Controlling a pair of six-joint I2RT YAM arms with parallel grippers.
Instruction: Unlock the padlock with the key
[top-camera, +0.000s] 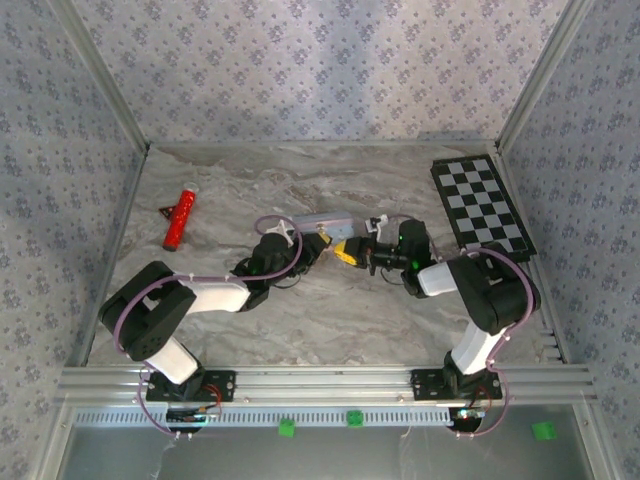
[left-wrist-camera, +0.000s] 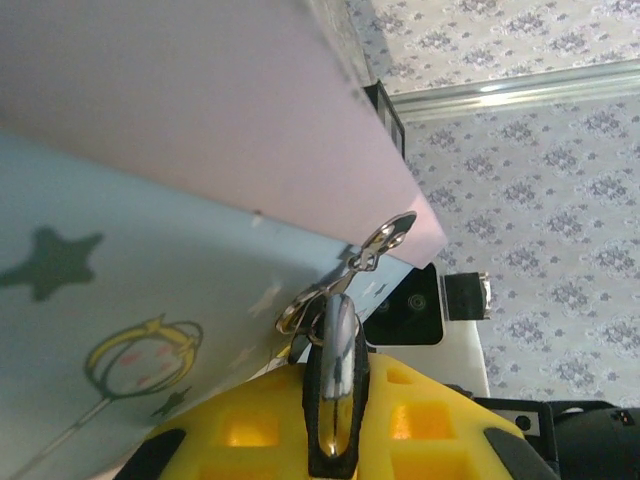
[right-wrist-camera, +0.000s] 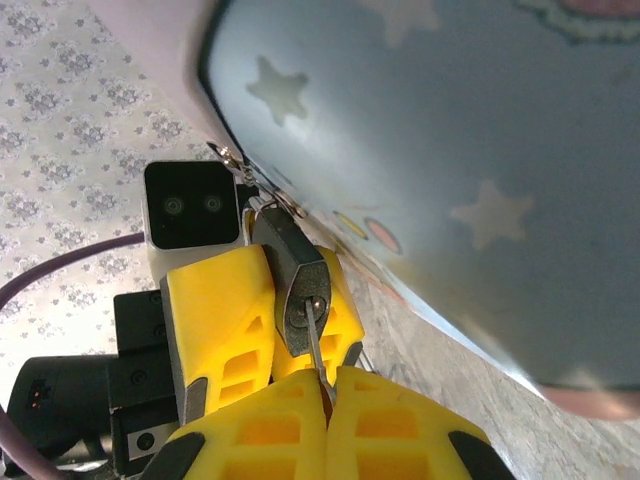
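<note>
A marbled tabletop (top-camera: 340, 315) is enclosed by floral-papered walls (top-camera: 320, 70). At its middle, against the pale blue tin (top-camera: 322, 222), the padlock (right-wrist-camera: 300, 285) is clamped by the left gripper (left-wrist-camera: 335, 385). The key (right-wrist-camera: 317, 345), set at its keyhole, is pinched in the closed right gripper (right-wrist-camera: 325, 395).

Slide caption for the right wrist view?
Right tool holds the key at the keyhole of the padlock, gripped by the left tool, beside the blue tin.
</note>
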